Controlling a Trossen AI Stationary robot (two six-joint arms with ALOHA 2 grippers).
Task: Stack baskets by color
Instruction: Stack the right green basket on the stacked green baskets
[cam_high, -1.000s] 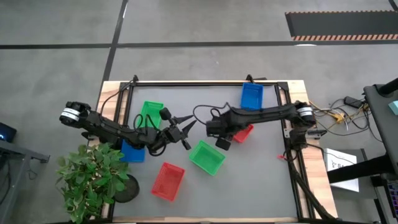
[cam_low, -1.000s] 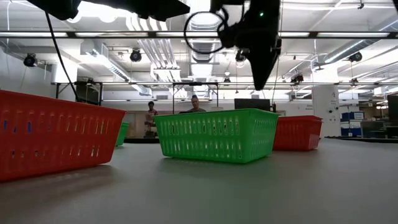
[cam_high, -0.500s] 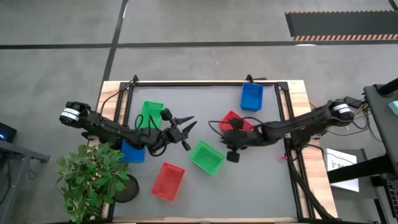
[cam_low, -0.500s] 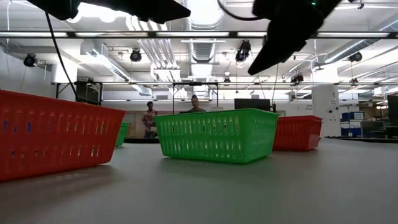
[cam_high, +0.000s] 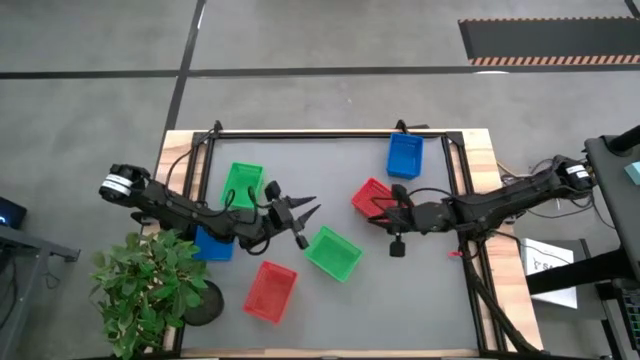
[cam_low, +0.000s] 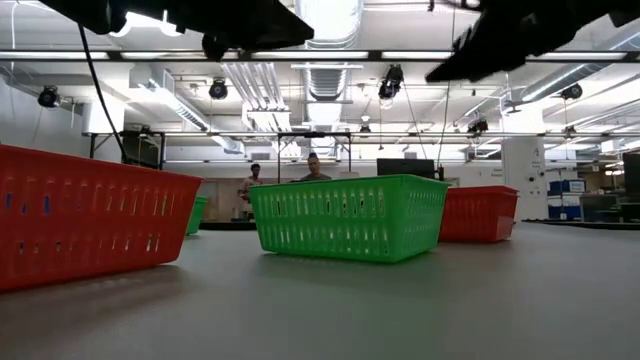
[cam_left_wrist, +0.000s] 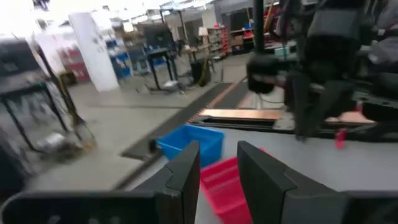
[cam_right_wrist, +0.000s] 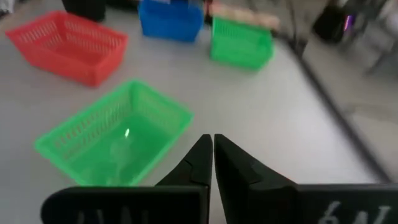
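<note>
Two slim dark arms, the left arm (cam_high: 185, 208) and right arm (cam_high: 500, 201), carry looping black cables and a pale band at each base joint; tapered black fingers (cam_right_wrist: 239, 167).
</note>
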